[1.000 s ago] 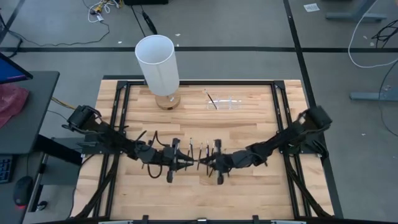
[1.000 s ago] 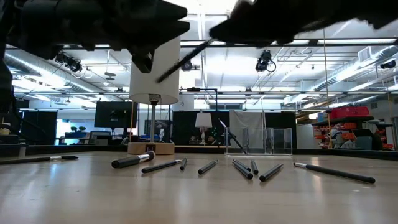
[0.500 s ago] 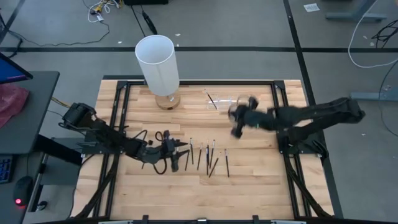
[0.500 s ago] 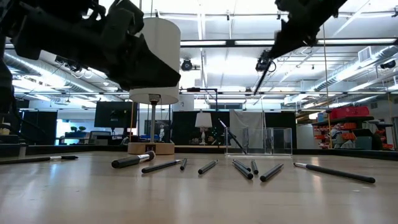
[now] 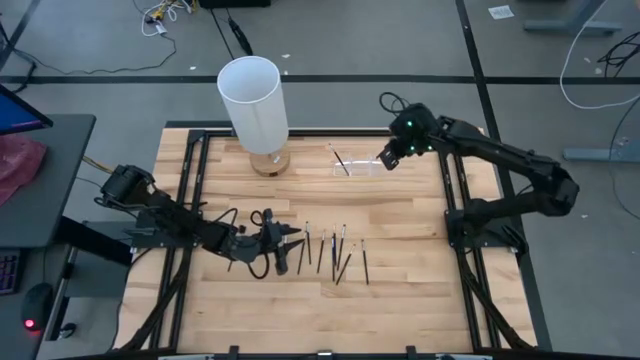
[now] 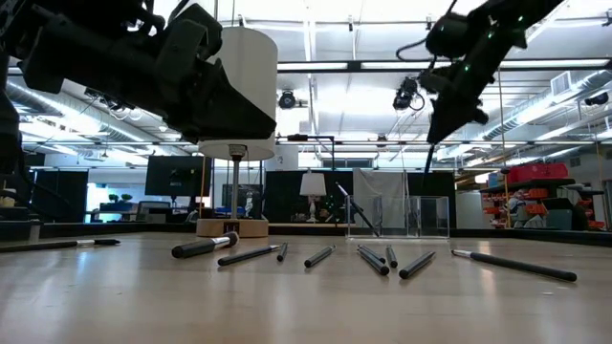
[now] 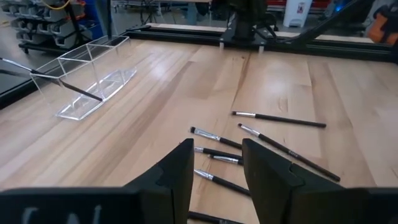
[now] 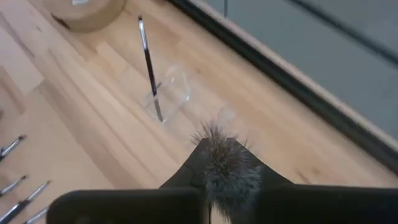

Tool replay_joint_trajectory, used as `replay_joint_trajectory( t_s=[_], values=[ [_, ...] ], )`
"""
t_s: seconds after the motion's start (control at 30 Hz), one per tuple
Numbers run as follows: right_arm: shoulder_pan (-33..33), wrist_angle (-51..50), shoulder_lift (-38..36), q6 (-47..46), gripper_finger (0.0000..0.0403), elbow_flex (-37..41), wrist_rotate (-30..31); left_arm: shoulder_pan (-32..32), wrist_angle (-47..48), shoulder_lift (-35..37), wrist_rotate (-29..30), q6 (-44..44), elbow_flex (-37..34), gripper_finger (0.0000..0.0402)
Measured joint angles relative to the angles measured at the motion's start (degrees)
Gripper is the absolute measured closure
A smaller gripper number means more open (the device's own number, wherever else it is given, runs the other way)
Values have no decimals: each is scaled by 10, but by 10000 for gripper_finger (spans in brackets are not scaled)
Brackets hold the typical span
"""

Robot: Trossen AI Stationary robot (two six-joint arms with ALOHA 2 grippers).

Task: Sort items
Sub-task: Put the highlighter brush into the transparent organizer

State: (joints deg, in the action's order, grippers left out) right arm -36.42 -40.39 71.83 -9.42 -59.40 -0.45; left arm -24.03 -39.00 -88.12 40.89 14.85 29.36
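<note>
Clear plastic holder [image 5: 360,165], upper middle of the high view, is the target: the right gripper [image 5: 386,160] hangs over it, jaws clamped on a brush [image 8: 222,163]. Centre it before letting go. Remaining brushes [image 5: 330,250] lie mid-bench beside the left gripper [image 5: 292,246], jaws apart.
</note>
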Motion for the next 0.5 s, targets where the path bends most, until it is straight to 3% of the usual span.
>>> replay_joint_trajectory(
  t_s=[0.5],
  values=[
    [-44,19,133,22,382,0,-73,0,1,0,-6,7,0,264]
  ],
)
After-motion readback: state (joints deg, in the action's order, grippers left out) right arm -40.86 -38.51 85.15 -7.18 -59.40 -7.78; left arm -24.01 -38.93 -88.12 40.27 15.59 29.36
